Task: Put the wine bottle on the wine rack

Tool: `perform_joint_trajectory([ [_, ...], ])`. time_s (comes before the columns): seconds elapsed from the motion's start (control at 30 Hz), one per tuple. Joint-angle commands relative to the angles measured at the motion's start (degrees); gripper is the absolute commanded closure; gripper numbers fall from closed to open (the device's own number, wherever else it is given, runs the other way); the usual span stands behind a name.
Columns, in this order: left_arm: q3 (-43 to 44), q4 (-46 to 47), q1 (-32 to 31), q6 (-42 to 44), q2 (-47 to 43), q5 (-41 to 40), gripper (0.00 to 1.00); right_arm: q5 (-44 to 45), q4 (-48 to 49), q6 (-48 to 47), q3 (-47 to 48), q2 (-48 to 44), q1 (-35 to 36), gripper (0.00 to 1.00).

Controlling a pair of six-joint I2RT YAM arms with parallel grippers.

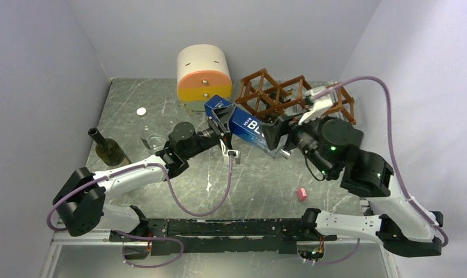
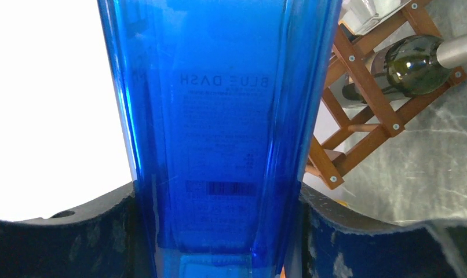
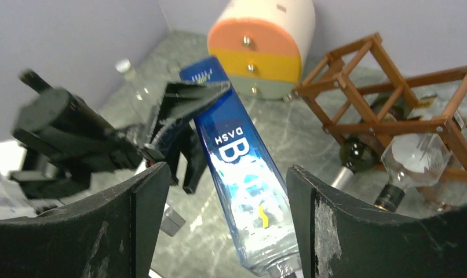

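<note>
A square blue wine bottle (image 1: pixel 248 128) labelled BLUE DASH hangs slanted above the table's middle. My left gripper (image 1: pixel 219 119) is shut on its wide base end; the blue glass (image 2: pixel 219 116) fills the left wrist view between both fingers. My right gripper (image 1: pixel 274 139) is open above the bottle's neck end. In the right wrist view the bottle (image 3: pixel 243 174) is still beyond the fingers, with a clear gap on the left. The reddish-brown wine rack (image 1: pixel 266 92) stands just behind, at the back right.
The rack (image 3: pixel 393 121) holds a dark bottle (image 3: pixel 358 153) and a clear one (image 3: pixel 416 159). A cream-and-orange cabinet (image 1: pixel 203 72) stands at the back. A dark olive bottle (image 1: pixel 108 150) and a glass (image 1: pixel 153 139) stand at the left. A pink block (image 1: pixel 302 194) lies near the front.
</note>
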Motion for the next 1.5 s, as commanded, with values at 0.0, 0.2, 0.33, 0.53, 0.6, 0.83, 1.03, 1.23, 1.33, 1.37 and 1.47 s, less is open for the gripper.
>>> perform_joint_trajectory([
  [0.0, 4.87, 6.50, 0.00, 9.32, -3.58, 6.47, 0.93, -2.43, -13.50, -0.35, 2.17, 3.94, 0.09, 0.22],
  [0.2, 3.65, 0.96, -0.18, 13.64, -6.22, 9.73, 0.93, -4.62, -18.01, -1.08, -1.20, 6.60, 0.03, 0.16],
  [0.33, 3.75, -1.31, -0.25, 13.79, -6.71, 10.23, 0.93, -6.40, -16.88, -2.34, -4.05, 5.69, 0.09, 0.14],
  [0.53, 3.49, 0.52, -0.36, 13.21, -5.79, 10.31, 0.93, -11.81, -13.34, -2.35, -8.94, 2.42, 0.03, 0.14],
  [0.6, 3.39, 0.17, -0.42, 13.31, -5.76, 10.36, 0.93, -12.18, -12.81, -1.67, -10.52, 1.26, 0.08, 0.14],
  [0.83, 4.61, -0.40, -0.57, 12.94, -5.64, 10.85, 0.93, -12.04, -11.66, -1.44, -13.32, 1.33, 0.04, 0.14],
  [1.03, 6.47, -2.29, -0.91, 12.68, -5.44, 9.95, 0.93, -8.86, -11.83, -0.84, -12.84, 3.65, 0.09, 0.32],
  [1.23, 10.50, -9.53, -1.06, 6.61, -5.88, 7.70, 0.93, -4.90, -9.56, -0.63, -13.67, 1.88, 0.04, 0.69],
  [1.33, 11.88, -12.04, -1.06, 4.11, -6.02, 7.69, 0.93, -3.27, -8.98, -0.57, -13.11, 1.81, 0.07, 0.86],
  [1.37, 12.25, -12.64, -1.07, 3.42, -5.95, 7.63, 0.93, -2.52, -8.78, -0.52, -12.82, 2.03, 0.03, 0.92],
  [1.47, 13.31, -13.58, -1.07, 0.88, -5.36, 7.08, 0.79, 0.39, -8.47, 0.04, -11.86, 2.80, 0.04, 1.00],
])
